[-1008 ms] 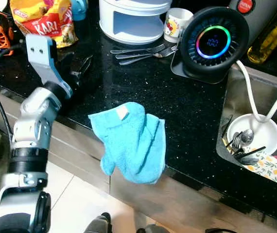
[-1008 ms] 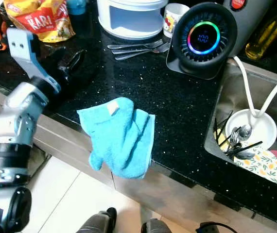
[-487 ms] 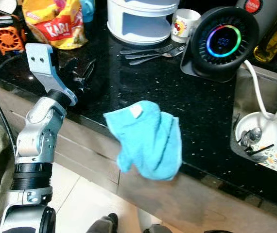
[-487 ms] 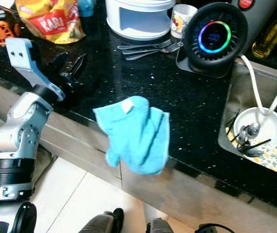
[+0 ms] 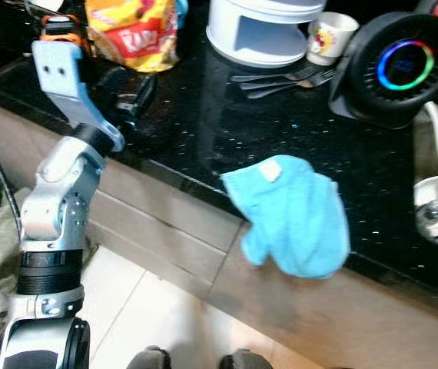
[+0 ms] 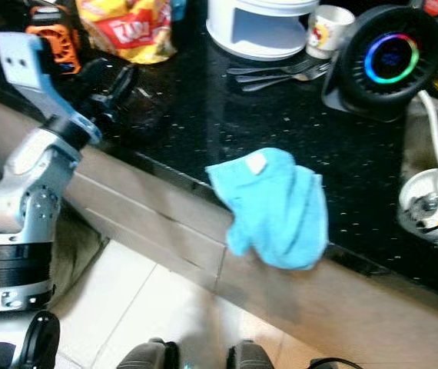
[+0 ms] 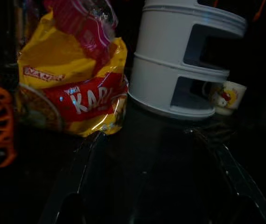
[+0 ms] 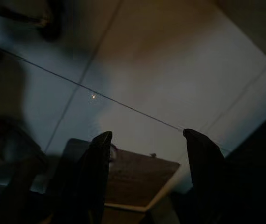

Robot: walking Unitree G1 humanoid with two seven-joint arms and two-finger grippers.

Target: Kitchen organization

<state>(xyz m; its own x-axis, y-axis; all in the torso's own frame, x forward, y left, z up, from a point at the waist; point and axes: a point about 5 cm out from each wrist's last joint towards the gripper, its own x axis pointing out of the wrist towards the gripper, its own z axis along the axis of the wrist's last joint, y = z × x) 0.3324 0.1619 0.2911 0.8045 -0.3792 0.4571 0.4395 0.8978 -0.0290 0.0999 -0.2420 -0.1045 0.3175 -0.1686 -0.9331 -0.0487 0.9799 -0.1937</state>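
Left eye view: the cloth [image 5: 292,217] droops over the bench's [image 5: 204,123] front edge, ungrasped. The left gripper [image 5: 131,96] hovers spread near the bag [image 5: 131,34]; the right gripper [image 8: 147,179] hangs spread. Tidying seems barely started.

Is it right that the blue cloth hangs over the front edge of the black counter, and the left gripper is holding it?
Not quite. The blue cloth does hang over the front edge of the black counter, but the left gripper is not holding it: the left eye view shows it apart from the cloth, near the yellow snack bag.
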